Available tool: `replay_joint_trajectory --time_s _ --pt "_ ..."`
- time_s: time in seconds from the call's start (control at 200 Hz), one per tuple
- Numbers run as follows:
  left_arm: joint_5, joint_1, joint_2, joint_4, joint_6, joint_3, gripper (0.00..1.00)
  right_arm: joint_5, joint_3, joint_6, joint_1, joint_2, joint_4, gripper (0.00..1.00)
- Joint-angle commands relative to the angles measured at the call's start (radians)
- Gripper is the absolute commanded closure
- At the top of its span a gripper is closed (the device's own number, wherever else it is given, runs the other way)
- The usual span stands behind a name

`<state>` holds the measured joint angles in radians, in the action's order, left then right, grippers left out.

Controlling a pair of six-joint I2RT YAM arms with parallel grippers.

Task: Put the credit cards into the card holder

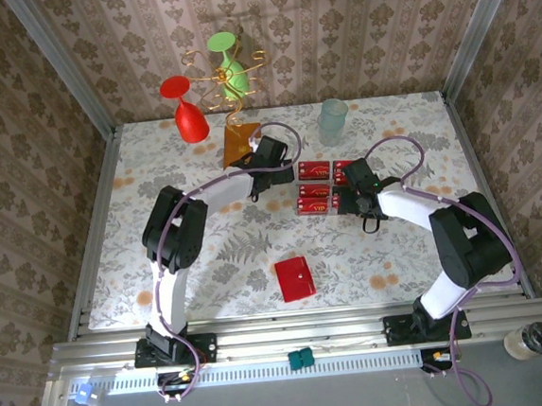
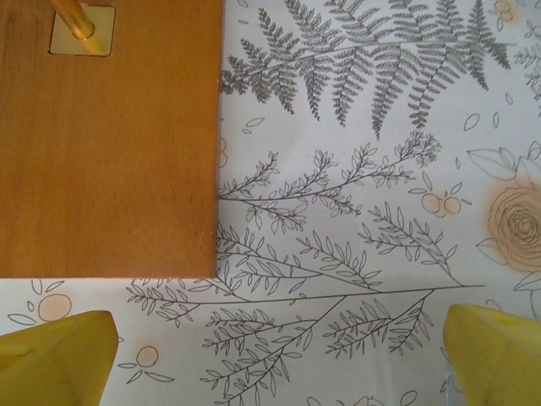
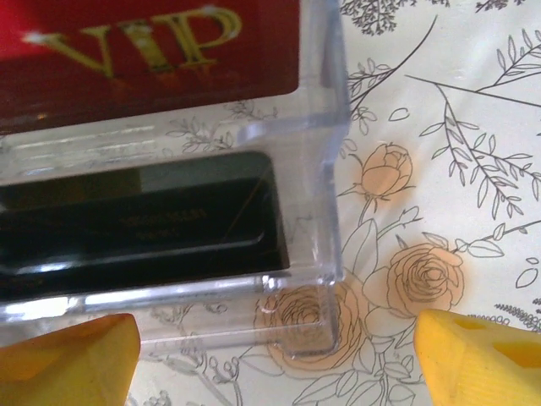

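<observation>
Red plastic cards with gold "VIP" lettering (image 1: 314, 172) lie grouped on the floral-print table (image 1: 153, 156), midway between its side edges and nearer the far edge. The red squarish wallet (image 1: 295, 279) rests closed near the near edge, well apart from them. The right pincer (image 3: 270, 364), yellow fingertips (image 3: 63, 359) spread and grasping nothing, faces the corner of a clear plastic case (image 3: 325, 169) holding a red card and a dark one. The left pincer (image 2: 275, 364), likewise released, hangs over bare cloth beside the corner of an orange-brown wooden block (image 2: 110, 135) bearing gold wire (image 2: 76, 17). A pale tumbler (image 1: 332, 120) stands by the far edge.
</observation>
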<state>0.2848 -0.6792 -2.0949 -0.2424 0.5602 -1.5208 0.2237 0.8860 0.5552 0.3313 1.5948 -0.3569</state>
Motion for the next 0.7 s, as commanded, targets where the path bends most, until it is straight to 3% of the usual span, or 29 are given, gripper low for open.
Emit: replay_joint_trajectory --time_s 0.0,0.26,0.425,0.565,0.695 --pt "0.006 0.007 0.039 -0.038 -0.034 0.006 0.0 -0.045 0.001 -0.017 -0.002 -0.095 -0.055 0.14" --pt "0.018 0.053 0.204 -0.019 -0.037 0.152 0.0 -0.174 -0.056 -0.007 0.008 -0.311 -0.105 0.13" --pt "-0.003 0.06 0.367 0.008 -0.019 0.305 0.0 -0.27 -0.047 -0.009 0.106 -0.325 -0.158 0.12" --pt "-0.032 0.052 0.517 0.019 0.017 0.451 0.0 -0.475 -0.131 0.049 0.173 -0.356 -0.061 0.27" --pt "-0.058 0.041 0.644 0.017 0.07 0.578 0.0 -0.563 -0.221 0.141 0.219 -0.385 0.003 0.44"
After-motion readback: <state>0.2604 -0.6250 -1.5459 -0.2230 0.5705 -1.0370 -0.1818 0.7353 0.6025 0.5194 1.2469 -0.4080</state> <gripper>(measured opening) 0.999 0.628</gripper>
